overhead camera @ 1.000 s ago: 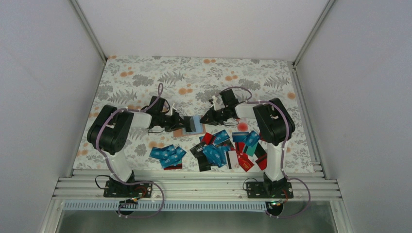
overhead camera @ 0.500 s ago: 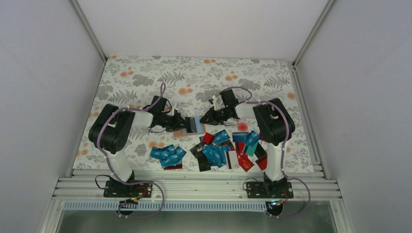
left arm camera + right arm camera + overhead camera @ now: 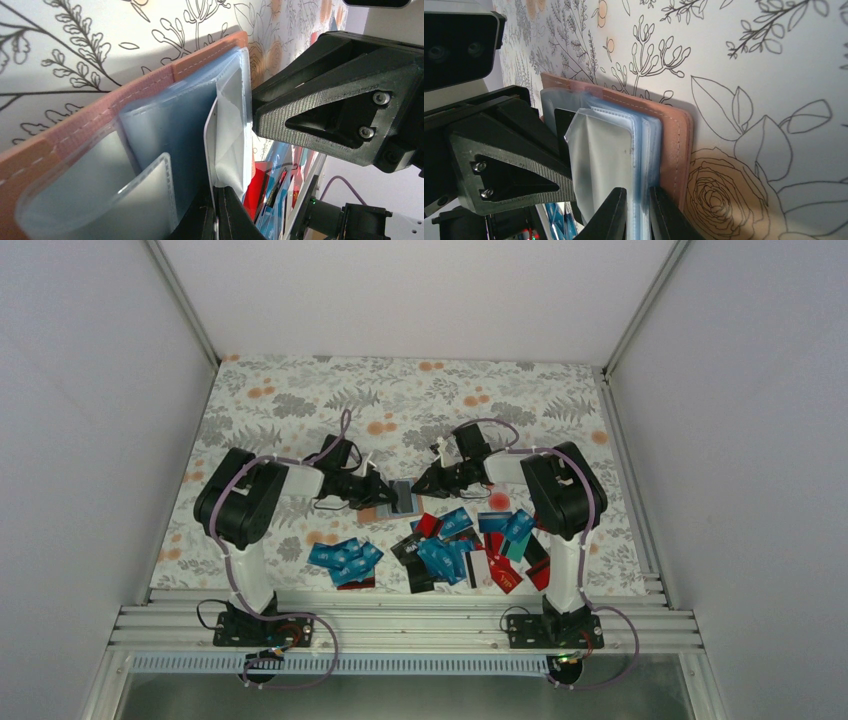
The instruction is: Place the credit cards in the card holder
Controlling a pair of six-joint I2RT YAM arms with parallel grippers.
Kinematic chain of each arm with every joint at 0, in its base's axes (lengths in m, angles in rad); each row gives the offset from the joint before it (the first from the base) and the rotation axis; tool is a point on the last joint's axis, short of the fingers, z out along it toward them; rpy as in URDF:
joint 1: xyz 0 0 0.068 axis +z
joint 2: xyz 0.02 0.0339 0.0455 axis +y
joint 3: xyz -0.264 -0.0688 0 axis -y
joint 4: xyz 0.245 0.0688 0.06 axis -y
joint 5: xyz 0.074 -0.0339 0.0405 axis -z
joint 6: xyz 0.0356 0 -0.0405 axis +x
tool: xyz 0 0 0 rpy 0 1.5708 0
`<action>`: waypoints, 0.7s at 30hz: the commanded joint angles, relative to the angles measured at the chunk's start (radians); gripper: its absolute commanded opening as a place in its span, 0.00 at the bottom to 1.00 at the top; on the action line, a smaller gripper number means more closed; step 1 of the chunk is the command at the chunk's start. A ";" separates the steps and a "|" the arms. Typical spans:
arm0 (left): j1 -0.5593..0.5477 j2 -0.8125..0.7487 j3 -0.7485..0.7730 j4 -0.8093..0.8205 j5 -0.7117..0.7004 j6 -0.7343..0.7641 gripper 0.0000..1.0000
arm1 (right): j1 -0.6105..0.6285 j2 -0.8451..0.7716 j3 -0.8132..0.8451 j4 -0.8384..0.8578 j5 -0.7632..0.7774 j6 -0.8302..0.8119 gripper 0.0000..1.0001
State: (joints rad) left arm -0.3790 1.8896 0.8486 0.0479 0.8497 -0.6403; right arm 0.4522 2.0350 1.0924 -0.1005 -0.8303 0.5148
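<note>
The card holder (image 3: 400, 503) lies open at the table's middle, its tan-pink cover (image 3: 100, 120) flat on the flowered cloth and its clear sleeves (image 3: 604, 160) fanned upward. My left gripper (image 3: 384, 490) reaches in from the left, and in its wrist view it (image 3: 219, 192) is shut on one thin clear sleeve. From the right, my right gripper (image 3: 421, 486) pinches a bundle of sleeves next to the cover (image 3: 674, 145); its jaws (image 3: 638, 192) are shut on them. Credit cards lie loose in two heaps, a small blue one (image 3: 345, 560) and a bigger blue, red and black one (image 3: 465, 545).
The flowered cloth (image 3: 400, 400) stretches bare behind both grippers. White walls enclose the table on three sides, and a metal rail (image 3: 400, 625) runs along the near edge by the arm bases. Cards (image 3: 272, 185) lie close under the left gripper's side.
My left arm has pushed a little to the right, toward the right gripper, carrying its sleeve with it. The right arm has stayed put.
</note>
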 commanded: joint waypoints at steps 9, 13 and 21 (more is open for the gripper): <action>-0.023 0.048 0.007 -0.018 -0.041 -0.016 0.03 | 0.008 -0.017 -0.022 -0.032 0.030 -0.001 0.14; -0.024 0.025 0.009 -0.068 -0.054 -0.007 0.13 | 0.007 -0.036 -0.029 -0.040 0.043 -0.008 0.14; -0.027 -0.031 0.056 -0.198 -0.062 0.054 0.44 | 0.005 -0.049 -0.002 -0.069 0.045 -0.036 0.16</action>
State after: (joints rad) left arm -0.4038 1.8725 0.8860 -0.0257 0.8371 -0.6270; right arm 0.4515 2.0182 1.0821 -0.1150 -0.8146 0.5098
